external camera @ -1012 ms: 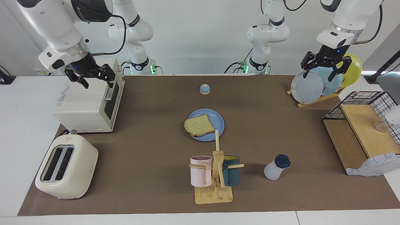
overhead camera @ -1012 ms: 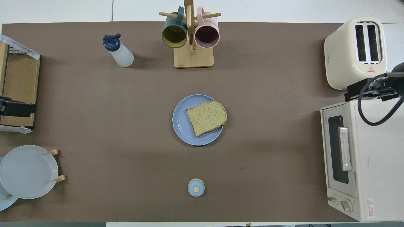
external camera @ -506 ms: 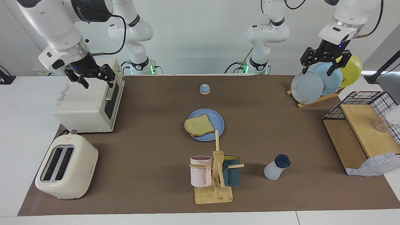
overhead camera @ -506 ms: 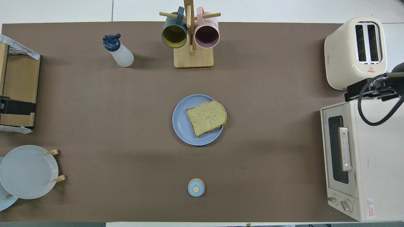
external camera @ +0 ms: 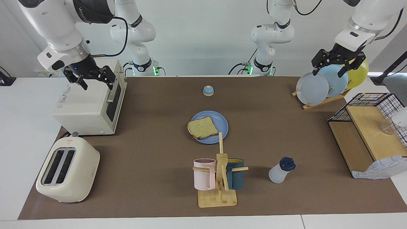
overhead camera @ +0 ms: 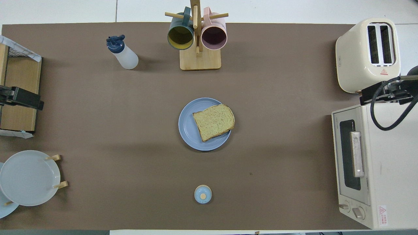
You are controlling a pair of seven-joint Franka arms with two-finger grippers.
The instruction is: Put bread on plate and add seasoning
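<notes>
A plain white wall [external camera: 203, 38] rises past the white table [external camera: 25, 105], which carries a brown mat [external camera: 152, 152] across most of its top; even, soft light leaves only faint shadows on the mat

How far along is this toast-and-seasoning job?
The bread already lies on the plate. Nothing is in hand: the left gripper hangs open near the wooden crate, the right gripper open over the toaster oven. The seasoning stands untouched beside the mug stand, so seasoning is left.
</notes>
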